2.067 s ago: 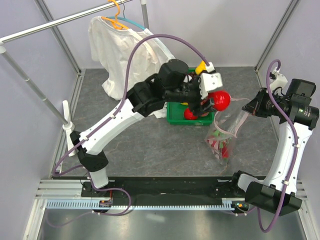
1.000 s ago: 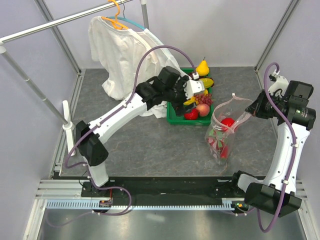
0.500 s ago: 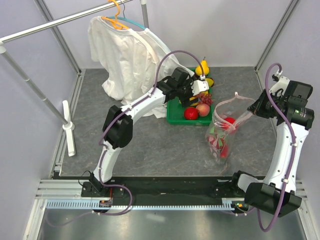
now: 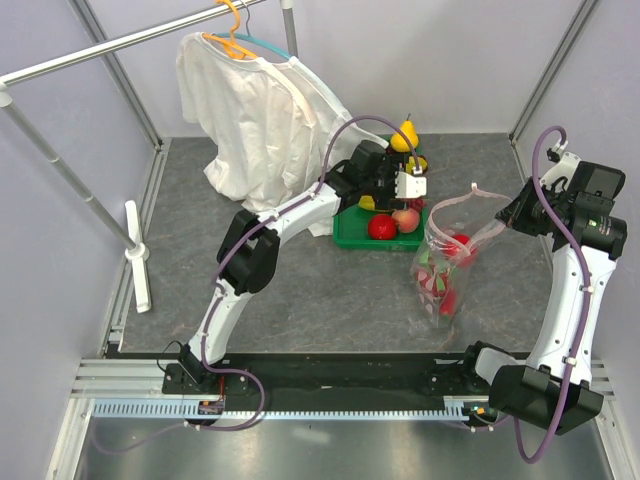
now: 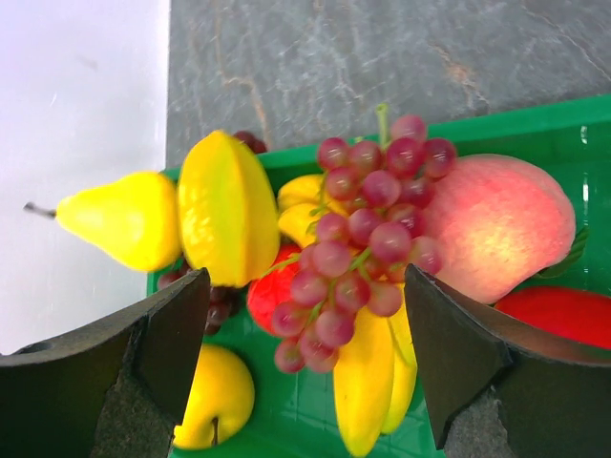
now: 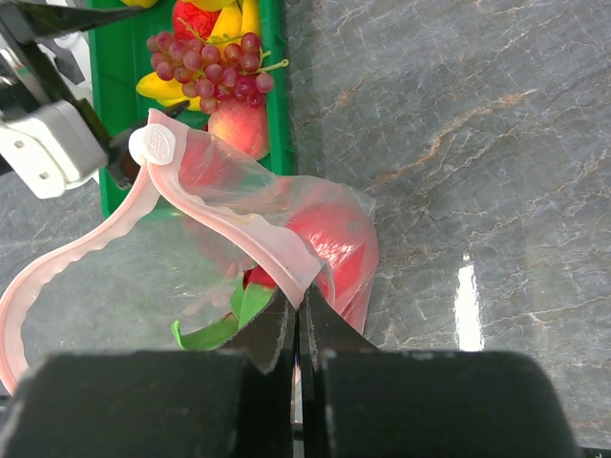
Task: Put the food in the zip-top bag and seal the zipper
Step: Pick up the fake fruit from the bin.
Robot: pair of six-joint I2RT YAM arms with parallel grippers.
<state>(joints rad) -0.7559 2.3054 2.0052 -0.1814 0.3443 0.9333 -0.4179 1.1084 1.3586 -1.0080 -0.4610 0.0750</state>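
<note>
The clear zip-top bag stands open right of the green tray. It holds the pink-red dragon fruit with green tips and a round red fruit. My right gripper is shut on the pale pink zipper strip and holds the mouth up; it also shows in the top view. My left gripper is open and empty above the tray, seen from above as well. Below its jaws lie the banana bunch and a small red piece, partly under purple grapes.
The tray also holds a yellow pear, a yellow star fruit, a peach, a yellow apple and a round red fruit. A white shirt hangs on a rail at the back left, close to the tray.
My left gripper held a round red fruit above the bag, let it drop in, then swung back over the tray and opened wide. My right gripper kept holding the bag's mouth.
</note>
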